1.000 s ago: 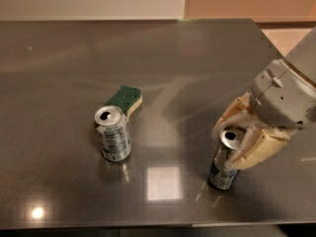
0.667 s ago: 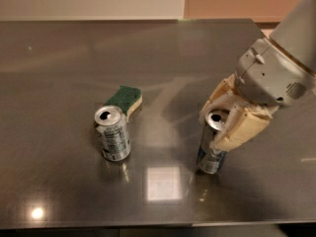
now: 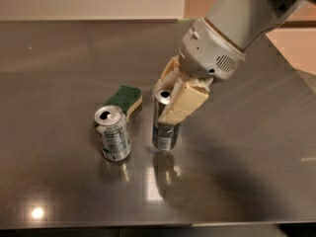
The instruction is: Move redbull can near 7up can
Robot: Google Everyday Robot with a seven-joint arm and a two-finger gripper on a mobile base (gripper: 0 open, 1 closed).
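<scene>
The redbull can (image 3: 165, 132) is a slim tall silver can with dark patches, held upright just above the steel table just right of the 7up can. The 7up can (image 3: 112, 133) is a shorter, wider silver-grey can with a print panel, upright at centre left. My gripper (image 3: 170, 97) comes down from the upper right, and its cream fingers (image 3: 181, 102) are shut on the upper part of the redbull can. The two cans are a small gap apart and do not touch.
A green and yellow sponge (image 3: 124, 98) lies just behind the two cans. The grey steel table (image 3: 59, 58) fills the view; its front edge runs along the bottom and its right edge slants at the upper right. My arm (image 3: 237, 19) hangs over the right side.
My gripper has carried the redbull can leftward across the table, from the right side to a spot close beside the 7up can. The 7up can and sponge have not moved.
</scene>
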